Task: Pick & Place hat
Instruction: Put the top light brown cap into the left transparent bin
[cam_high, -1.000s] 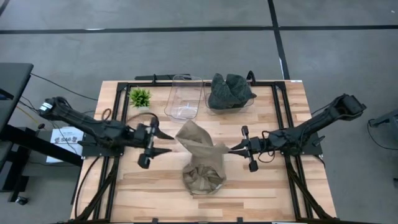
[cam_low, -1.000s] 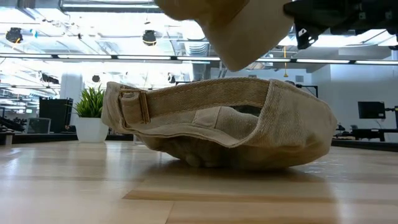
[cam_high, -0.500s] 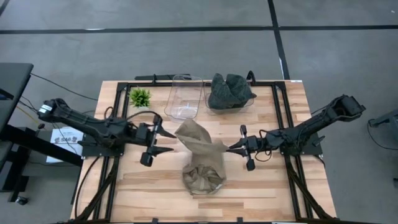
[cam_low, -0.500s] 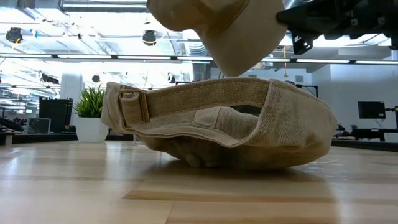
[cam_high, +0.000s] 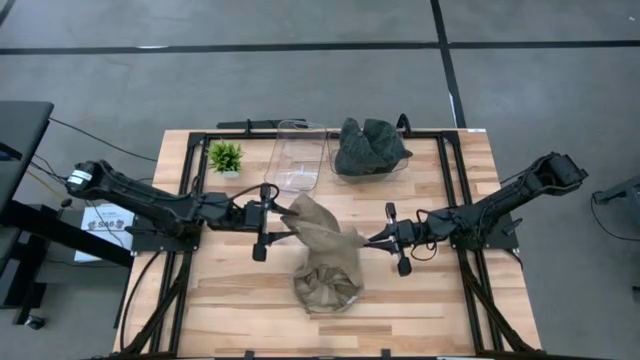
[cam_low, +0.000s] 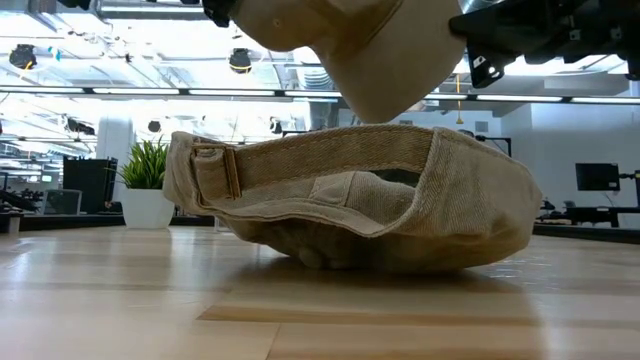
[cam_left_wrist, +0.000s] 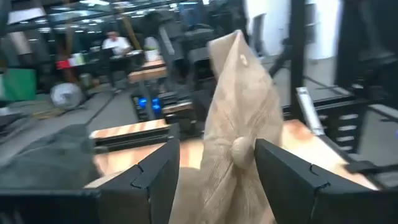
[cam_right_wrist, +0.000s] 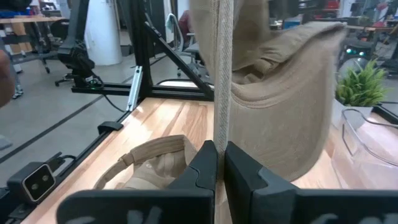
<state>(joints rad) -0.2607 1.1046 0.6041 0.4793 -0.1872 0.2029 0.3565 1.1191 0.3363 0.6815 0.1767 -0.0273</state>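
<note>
Hat held up between two grippers

The right gripper (cam_high: 372, 239) pinches the hat (cam_high: 318, 226) by its edge; the left gripper (cam_high: 277, 216), fingers spread, straddles its crown, seemingly to take it.

The lifted hat (cam_high: 318, 228) is matt tan ribbed cloth. Below it, a second hat (cam_low: 360, 200) shows coarse twill, on the smooth pale wooden table (cam_high: 430, 300)

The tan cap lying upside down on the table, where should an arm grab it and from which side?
Grip the tan cap by its raised back band near the strap, coming from above. It lies crown-down, so that rim stands up, thin enough for the fingers; the lifted cap hangs over its far end.
</note>
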